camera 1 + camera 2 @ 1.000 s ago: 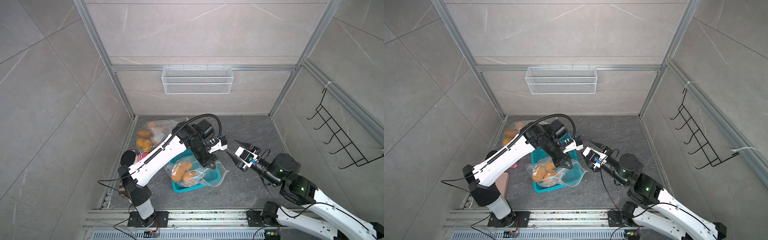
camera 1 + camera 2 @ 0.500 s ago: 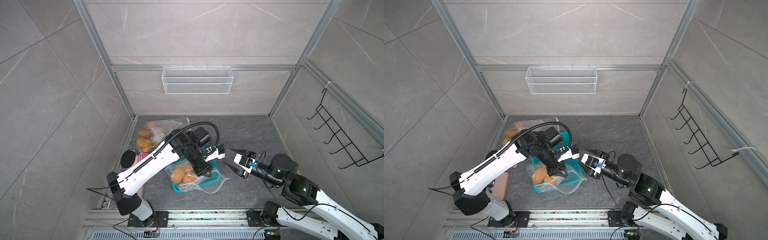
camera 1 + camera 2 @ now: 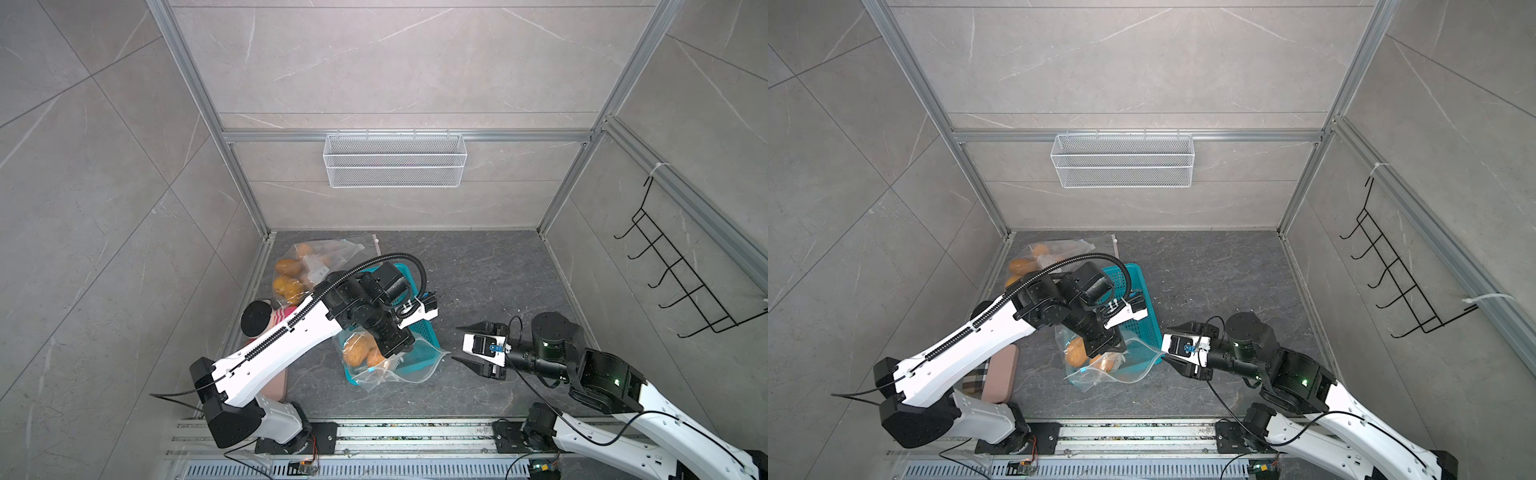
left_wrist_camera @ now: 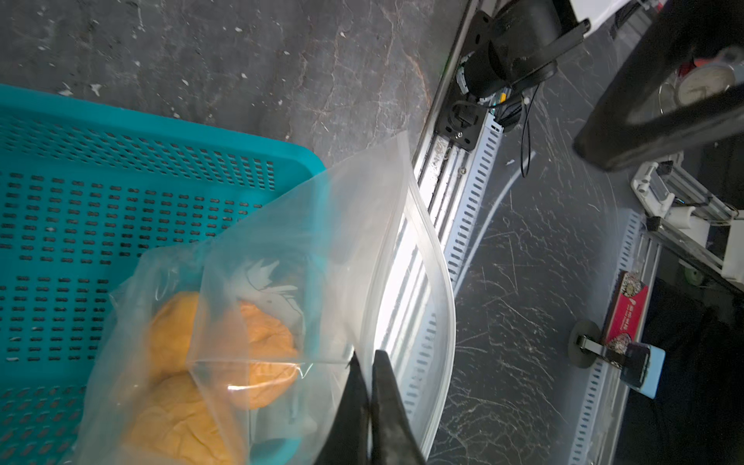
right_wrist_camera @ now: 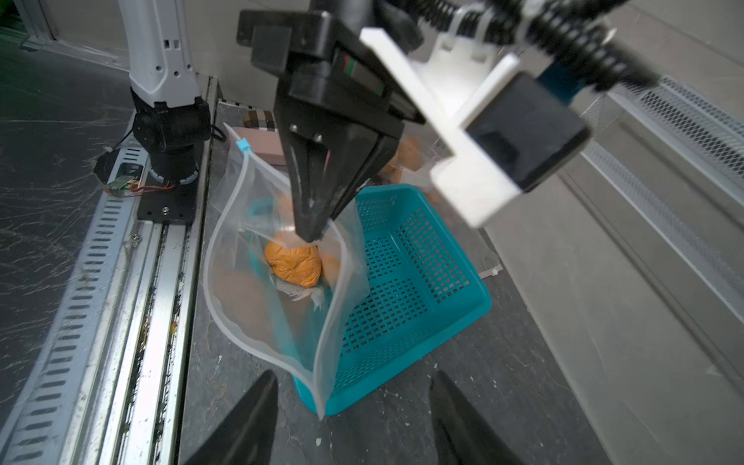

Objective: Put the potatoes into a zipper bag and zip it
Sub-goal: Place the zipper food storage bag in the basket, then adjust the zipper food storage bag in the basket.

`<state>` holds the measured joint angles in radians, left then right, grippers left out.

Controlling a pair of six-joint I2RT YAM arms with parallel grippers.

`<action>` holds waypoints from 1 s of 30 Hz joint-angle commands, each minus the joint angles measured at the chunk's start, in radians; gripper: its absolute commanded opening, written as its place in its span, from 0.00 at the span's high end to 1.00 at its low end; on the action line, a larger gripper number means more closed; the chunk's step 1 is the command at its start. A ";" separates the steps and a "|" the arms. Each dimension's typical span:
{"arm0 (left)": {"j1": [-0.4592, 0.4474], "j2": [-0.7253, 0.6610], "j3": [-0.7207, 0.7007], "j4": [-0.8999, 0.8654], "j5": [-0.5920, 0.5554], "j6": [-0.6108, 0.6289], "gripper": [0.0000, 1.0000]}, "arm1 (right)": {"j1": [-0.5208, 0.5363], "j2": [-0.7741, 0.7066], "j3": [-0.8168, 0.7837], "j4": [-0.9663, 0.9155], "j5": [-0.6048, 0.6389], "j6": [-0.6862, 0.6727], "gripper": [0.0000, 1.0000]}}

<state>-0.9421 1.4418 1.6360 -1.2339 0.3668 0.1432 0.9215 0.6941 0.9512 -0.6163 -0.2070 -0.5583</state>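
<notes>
Bag: clear zipper bag (image 5: 241,306), thin glossy plastic
Basket: teal perforated basket (image 5: 406,282), smooth plastic
Potatoes: orange oval potatoes (image 5: 294,263), wrinkled matt skin

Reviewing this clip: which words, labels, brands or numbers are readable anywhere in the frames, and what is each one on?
No text can be read in any view.
Red box beyond the rail, left wrist view: printed, but too blurred to read.
Round dial: markings too small to read.
Zipper bag: white printed figure, no legible letters.
Rear bag: white patch, too small to read.
</notes>
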 commanded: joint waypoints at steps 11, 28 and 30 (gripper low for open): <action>0.012 0.306 0.432 -0.099 0.096 0.076 1.00 | -0.002 -0.159 -0.043 0.047 0.087 -0.003 0.38; 0.012 -0.125 -0.084 0.016 0.034 0.091 1.00 | -0.002 0.019 0.093 -0.147 0.084 -0.163 0.35; 0.012 -0.137 -0.104 0.027 0.051 0.091 1.00 | -0.002 0.063 0.100 -0.145 0.061 -0.197 0.34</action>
<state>-0.9276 1.3312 1.5517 -1.2568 0.3862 0.2066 0.9215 0.7128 1.0237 -0.7170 -0.1356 -0.6914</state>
